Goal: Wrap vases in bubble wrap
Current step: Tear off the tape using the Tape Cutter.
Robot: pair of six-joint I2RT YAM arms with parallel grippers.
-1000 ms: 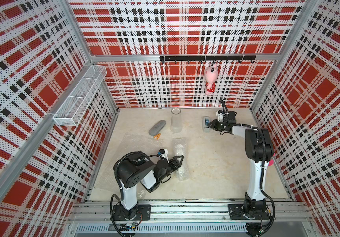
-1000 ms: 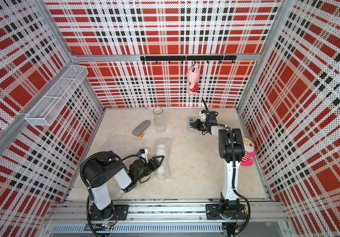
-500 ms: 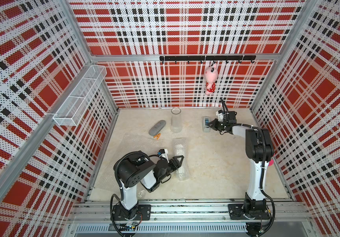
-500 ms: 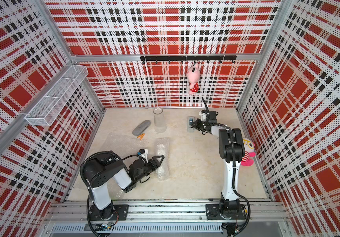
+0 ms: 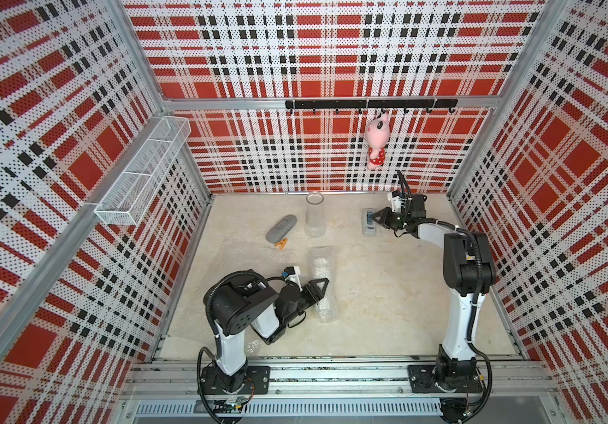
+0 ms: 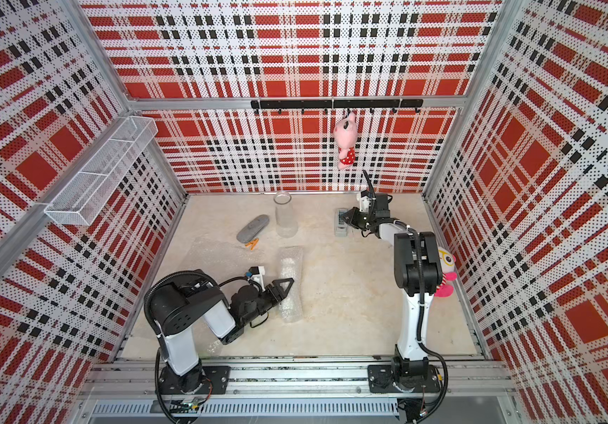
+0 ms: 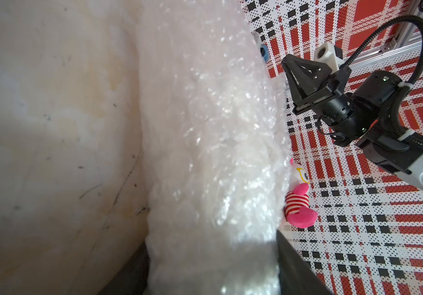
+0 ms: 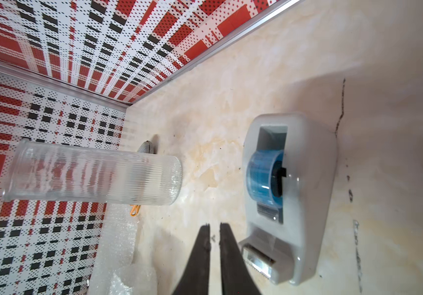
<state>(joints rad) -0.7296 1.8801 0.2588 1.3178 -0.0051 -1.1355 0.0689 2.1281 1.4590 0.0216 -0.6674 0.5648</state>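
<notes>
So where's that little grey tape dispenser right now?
In both top views the tape dispenser sits at the back of the table, on the robot's right side, right of the clear glass vase and just beside the right hand.

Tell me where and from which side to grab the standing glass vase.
Grip the clear glass vase probably at its upper part under the rim, level from the tape dispenser side: it stands upright, and the grey case crowds the other side.
</notes>
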